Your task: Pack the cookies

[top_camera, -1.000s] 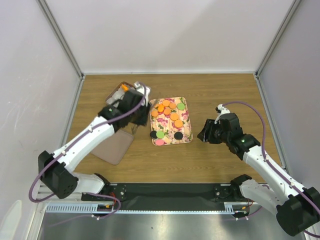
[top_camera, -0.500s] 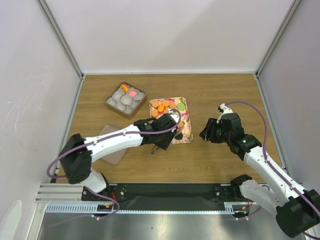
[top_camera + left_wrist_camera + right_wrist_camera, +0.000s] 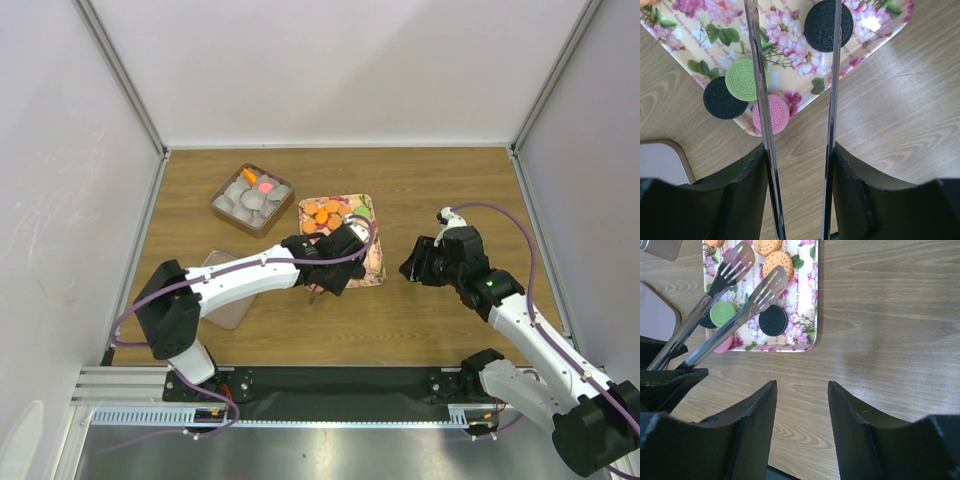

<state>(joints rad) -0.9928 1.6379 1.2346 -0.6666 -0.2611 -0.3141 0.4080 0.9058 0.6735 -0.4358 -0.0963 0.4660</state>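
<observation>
The left gripper (image 3: 799, 170) is clamped on a pair of metal tongs (image 3: 765, 290), whose two slotted blades are sprung apart over the near corner of the flowered tray (image 3: 800, 55). One blade crosses the edge of the pink cookie (image 3: 772, 112), beside the green cookie (image 3: 744, 80) and a black cookie (image 3: 721, 97). The other blade lies across the lone black cookie (image 3: 825, 25). Which one is the target? From these angles I can't say for sure.

To pick cleanly, I'd choose one cookie and bring the blades down on either side of it alone. These pieces sit close together, and the pink one is right at the tray's lip, so a sloppy squeeze could nudge it onto the table. Squeeze gently, lift level, then carry it to the box of paper cups (image 3: 250, 197), where a pink piece and an orange one already rest.

The right gripper (image 3: 802, 387) hovers off the tray's right side with its fingers apart and nothing between them, well clear of the work.

The orange cookies (image 3: 325, 212) are bunched at the far end of the tray. The wooden table (image 3: 430, 190) is smooth and flat. A flat brownish panel (image 3: 225, 300), probably the box's lid, lies under the left arm. White walls on a metal frame close in three sides.
</observation>
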